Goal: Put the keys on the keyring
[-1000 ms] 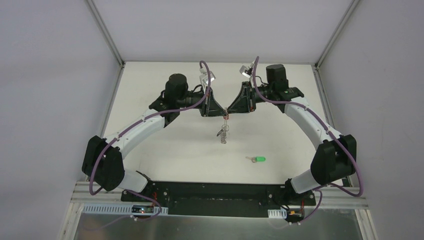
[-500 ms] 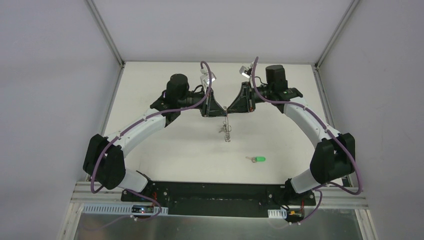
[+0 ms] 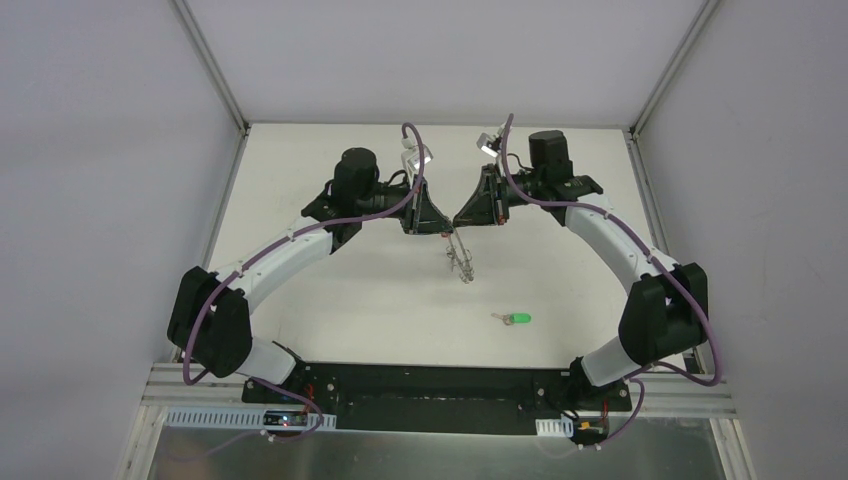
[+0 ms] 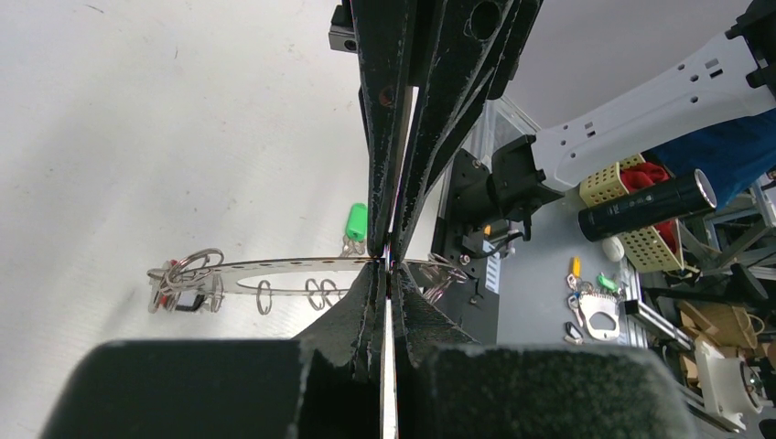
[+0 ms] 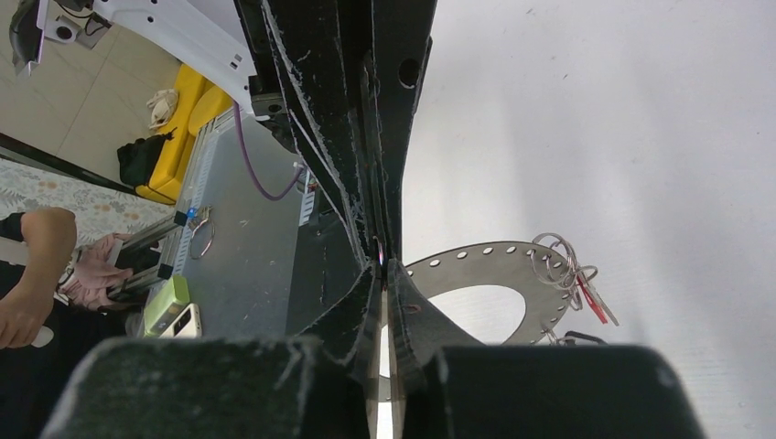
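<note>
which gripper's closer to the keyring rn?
Neither. The left gripper has its fingers shut on the rim of the keyring. The right gripper has its fingers shut on the ring's top too.

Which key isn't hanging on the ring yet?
The green key, lying alone on the table. The red key already hangs from the ring.
</note>
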### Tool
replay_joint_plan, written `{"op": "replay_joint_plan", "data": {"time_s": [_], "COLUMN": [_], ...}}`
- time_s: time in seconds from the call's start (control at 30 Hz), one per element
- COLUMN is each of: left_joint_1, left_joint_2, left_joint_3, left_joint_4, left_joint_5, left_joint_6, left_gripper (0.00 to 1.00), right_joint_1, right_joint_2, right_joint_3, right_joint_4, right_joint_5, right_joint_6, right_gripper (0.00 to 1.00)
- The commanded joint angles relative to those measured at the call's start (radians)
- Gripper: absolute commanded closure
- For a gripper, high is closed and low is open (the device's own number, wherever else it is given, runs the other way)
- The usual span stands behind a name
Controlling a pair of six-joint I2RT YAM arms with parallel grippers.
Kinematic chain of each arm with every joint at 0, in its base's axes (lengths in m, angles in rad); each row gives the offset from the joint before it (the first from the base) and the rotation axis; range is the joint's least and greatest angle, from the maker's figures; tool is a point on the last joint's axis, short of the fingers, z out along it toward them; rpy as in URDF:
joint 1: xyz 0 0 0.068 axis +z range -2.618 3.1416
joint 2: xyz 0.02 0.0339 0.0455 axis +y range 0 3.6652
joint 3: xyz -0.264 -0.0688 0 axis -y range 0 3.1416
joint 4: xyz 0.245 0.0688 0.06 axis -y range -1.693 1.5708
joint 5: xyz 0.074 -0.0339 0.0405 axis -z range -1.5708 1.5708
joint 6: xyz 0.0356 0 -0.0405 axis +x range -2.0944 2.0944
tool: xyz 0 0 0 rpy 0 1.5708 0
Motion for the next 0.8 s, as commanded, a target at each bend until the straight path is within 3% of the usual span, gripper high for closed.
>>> {"op": "replay_joint_plan", "data": {"time_s": [0.0, 0.1, 0.23, 0.37, 0.5, 0.63, 0.77], "left_joint_1": [0.010, 0.011, 0.023, 0.053, 0.062, 0.064, 0.064], "left_joint_2": [0.002, -0.001, -0.010, -0.020, -0.028, -0.031, -0.025], "left_joint_3": [0.017, 0.023, 0.039, 0.071, 0.141, 0.188, 0.219], "left_joint_4": [0.051, 0.024, -0.061, -0.175, -0.386, -0.543, -0.590], "left_joint_5": [0.014, 0.014, 0.013, 0.024, 0.005, -0.042, -0.099], "left_joint_6": [-0.008, 0.024, 0.120, 0.215, 0.373, 0.502, 0.526], "left_gripper": [1.00, 1.00, 0.99, 0.74, 0.56, 0.48, 0.44], "right_joint_1": [0.017, 0.017, 0.019, 0.036, 0.069, 0.112, 0.146], "right_joint_2": [-0.003, -0.014, -0.042, -0.084, -0.135, -0.172, -0.199], "right_joint_3": [0.000, 0.010, 0.068, 0.126, 0.124, 0.116, 0.091], "right_joint_4": [0.033, 0.008, -0.165, -0.311, -0.323, -0.318, -0.285], "right_joint_5": [-0.029, -0.005, 0.132, 0.344, 0.512, 0.667, 0.795], "right_joint_6": [0.005, -0.018, -0.192, -0.331, -0.337, -0.307, -0.251], "right_gripper": [0.99, 1.00, 1.00, 1.00, 1.00, 1.00, 1.00]}}
